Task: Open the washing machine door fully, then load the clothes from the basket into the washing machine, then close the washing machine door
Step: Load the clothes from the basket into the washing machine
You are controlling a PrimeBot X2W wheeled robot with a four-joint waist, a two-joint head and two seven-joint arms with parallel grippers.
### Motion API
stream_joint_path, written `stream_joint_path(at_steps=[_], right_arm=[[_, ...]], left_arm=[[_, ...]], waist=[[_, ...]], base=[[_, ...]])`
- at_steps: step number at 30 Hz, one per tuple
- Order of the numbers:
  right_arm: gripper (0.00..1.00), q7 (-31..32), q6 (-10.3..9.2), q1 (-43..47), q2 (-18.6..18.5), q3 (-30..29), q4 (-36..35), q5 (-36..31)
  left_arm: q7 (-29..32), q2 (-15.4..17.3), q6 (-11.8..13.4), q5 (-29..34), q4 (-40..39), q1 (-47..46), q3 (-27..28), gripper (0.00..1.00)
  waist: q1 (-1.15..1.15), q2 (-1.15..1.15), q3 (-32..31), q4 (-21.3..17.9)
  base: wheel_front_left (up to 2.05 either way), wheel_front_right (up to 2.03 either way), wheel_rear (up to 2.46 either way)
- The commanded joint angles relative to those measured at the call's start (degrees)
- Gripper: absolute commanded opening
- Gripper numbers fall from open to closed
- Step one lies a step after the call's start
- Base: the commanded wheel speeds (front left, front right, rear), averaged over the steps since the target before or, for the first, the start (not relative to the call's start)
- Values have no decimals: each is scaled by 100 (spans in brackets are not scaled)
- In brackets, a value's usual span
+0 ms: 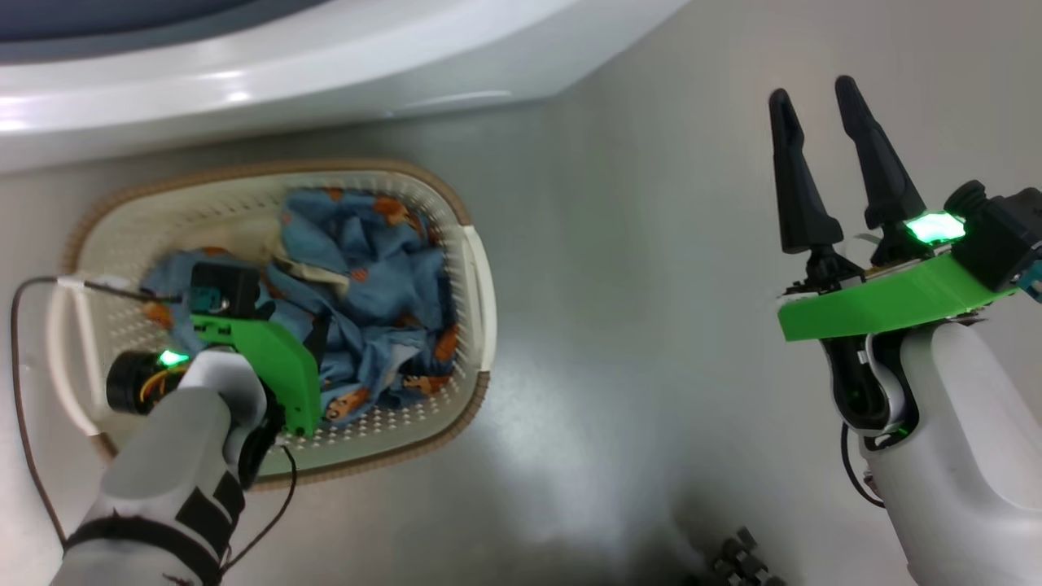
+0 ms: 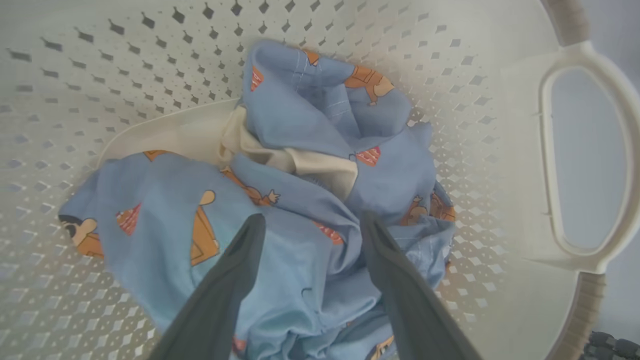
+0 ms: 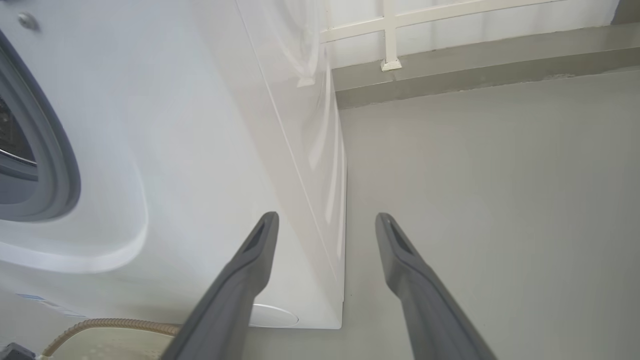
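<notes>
The cream basket with a brown woven rim stands on the floor in front of the white washing machine. Inside it lie the clothes, crumpled light blue fabric with orange-brown bears and some white trim. My left gripper is open, reaching down into the basket, its fingertips just above the clothes with nothing between them. My right gripper is open and empty above the floor to the right, beside the machine's right front corner. The grey gasket shows uncovered. The washing machine door is out of view.
Bare grey floor lies between the basket and my right arm. A dark knobbly part sits at the lower edge. A thin cable loops by the basket's left side. A low grey ledge and white frame stand beyond the machine.
</notes>
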Motion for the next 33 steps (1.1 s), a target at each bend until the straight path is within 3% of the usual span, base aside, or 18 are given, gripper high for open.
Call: stream_joint_path(at_steps=[1,24,28,32,33], right_arm=[[100,-46,32,69,33,83,-156,-64],[100,-46,32,-115,232,177,-285,-81],[100,-46,32,-127,238,187,-268,-93],[100,-46,32,-125,239,192,-257,-104],[100,-46,32,-129,239,192,-250,-105]], left_arm=[[42,97,-24,-63,29,-80,15,100],[667,263,-23,-831,684,-1064,-348,100],[821,242,186,-766,1009,-1225,-415,100],[812,198,202,-822,1113,-1282,-385,100],[795,193,190,-827,1128,-1290,-388,70]], waist=[[0,0,360,-234],[0,0,1040,-588],[0,0,1038,-598],[0,0,1010,-597],[0,0,1002,-598]], base=[[0,0,0],[0,0,0],[0,0,0],[0,0,0],[0,0,0]])
